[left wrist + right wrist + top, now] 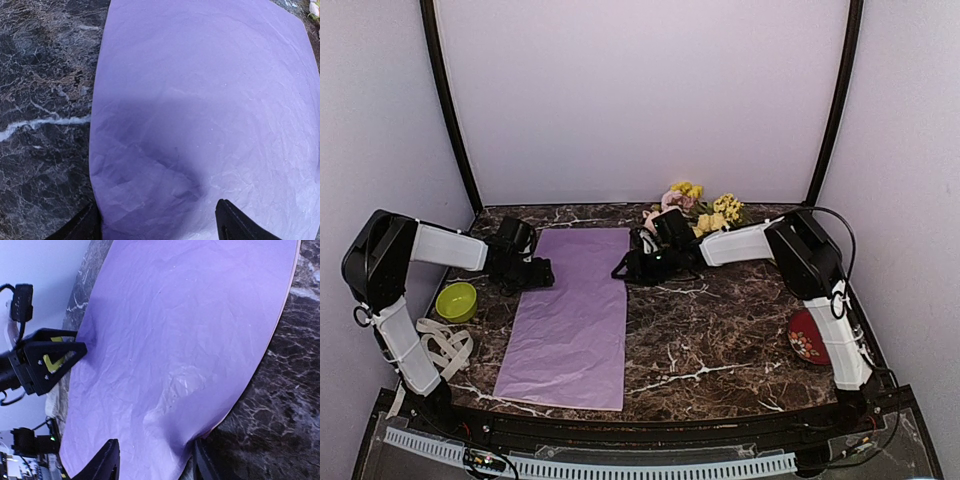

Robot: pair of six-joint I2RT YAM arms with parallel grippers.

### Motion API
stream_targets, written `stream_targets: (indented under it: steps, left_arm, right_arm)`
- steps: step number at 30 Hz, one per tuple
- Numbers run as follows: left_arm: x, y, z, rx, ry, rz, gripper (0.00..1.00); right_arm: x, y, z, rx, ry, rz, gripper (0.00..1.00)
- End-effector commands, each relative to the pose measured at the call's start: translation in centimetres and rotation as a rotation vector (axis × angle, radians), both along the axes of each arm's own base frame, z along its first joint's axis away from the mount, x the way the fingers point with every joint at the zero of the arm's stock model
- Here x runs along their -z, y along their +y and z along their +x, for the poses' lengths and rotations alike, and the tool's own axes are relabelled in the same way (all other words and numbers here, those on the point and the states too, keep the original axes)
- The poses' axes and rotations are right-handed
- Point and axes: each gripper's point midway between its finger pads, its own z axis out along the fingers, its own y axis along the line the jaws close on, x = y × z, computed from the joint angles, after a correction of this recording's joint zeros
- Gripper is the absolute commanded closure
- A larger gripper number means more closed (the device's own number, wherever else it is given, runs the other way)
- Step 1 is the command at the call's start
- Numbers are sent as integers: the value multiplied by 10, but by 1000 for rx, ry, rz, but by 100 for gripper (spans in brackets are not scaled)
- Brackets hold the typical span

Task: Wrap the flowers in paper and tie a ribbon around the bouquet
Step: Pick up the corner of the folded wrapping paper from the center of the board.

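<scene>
The lilac paper [570, 315] lies flat on the marble table, long side running front to back. My left gripper [542, 272] is at its far left edge, open, fingers [85, 227] wide apart over that edge of the paper [200, 100]. At the paper's far right edge my right gripper [623, 268] is half open and closing. Its fingers [102, 462] straddle that edge of the paper [175, 330], which bulges up slightly there, and they hold nothing. The flowers [700, 205] lie at the back of the table behind the right arm. The cream ribbon [445, 345] lies loose at the left front.
A green bowl [456, 300] sits left of the paper, beside the ribbon. A red dish [808, 337] sits at the right, near the right arm's base. The left gripper [45, 362] shows across the paper in the right wrist view.
</scene>
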Motion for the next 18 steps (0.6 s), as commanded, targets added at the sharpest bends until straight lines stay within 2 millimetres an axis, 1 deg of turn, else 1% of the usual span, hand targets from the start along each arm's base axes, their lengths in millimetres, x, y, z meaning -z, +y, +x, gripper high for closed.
stream_targets:
  steps: [1, 3, 4, 7, 11, 13, 16, 17, 18]
  left_arm:
    - [41, -11, -50, 42, 196, -40, 20]
    - [43, -10, -51, 39, 199, -33, 21]
    - [44, -12, -52, 43, 200, -31, 21]
    - [46, -15, -54, 54, 207, -35, 21]
    - [46, -16, -52, 58, 199, -38, 21]
    - [46, -17, -51, 58, 196, -40, 21]
    - [44, -17, -50, 62, 190, -40, 21]
    - [43, -17, -50, 64, 189, -41, 21]
    - [42, -18, -49, 68, 186, -42, 21]
  right_arm:
    - [0, 20, -9, -1, 136, 159, 55]
    - [-3, 24, -5, 0, 111, 193, 55]
    - [-7, 26, -7, 6, 162, 221, 62]
    - [-18, 30, -8, -1, 166, 256, 66]
    - [-28, 34, -10, -17, 166, 289, 67]
    - [-30, 36, -11, -23, 164, 296, 67]
    - [-36, 38, -14, -32, 174, 318, 76]
    - [-39, 39, -14, -35, 169, 323, 80]
    - [-42, 40, -15, -38, 167, 325, 87]
